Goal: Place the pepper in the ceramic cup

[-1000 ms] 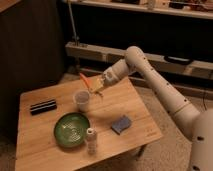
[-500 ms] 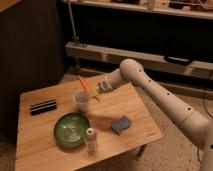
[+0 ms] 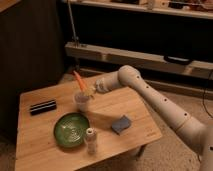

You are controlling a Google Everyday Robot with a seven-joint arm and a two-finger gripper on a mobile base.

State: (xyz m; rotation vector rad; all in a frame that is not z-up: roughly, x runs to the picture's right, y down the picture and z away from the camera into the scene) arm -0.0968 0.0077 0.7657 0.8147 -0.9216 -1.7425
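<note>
The orange-red pepper (image 3: pixel 79 80) stands tilted, its thin tip pointing up and to the left, directly above the off-white ceramic cup (image 3: pixel 81 102). The cup is near the middle of the wooden table (image 3: pixel 35 145). My gripper (image 3: pixel 88 92) reaches in from the right at the cup's rim and is shut on the pepper's lower end. Where that end sits against the cup's mouth is hidden by the gripper.
A green plate (image 3: pixel 71 129) lies in front of the cup, with a pale shaker (image 3: pixel 90 140) at its right edge. A blue sponge (image 3: pixel 121 124) lies to the right. A black flat case (image 3: pixel 42 106) rests at the left. Shelving runs behind the table.
The arm has swung left and down, carrying the pepper from right of the cup to just over its mouth. The pepper has turned more upright.
</note>
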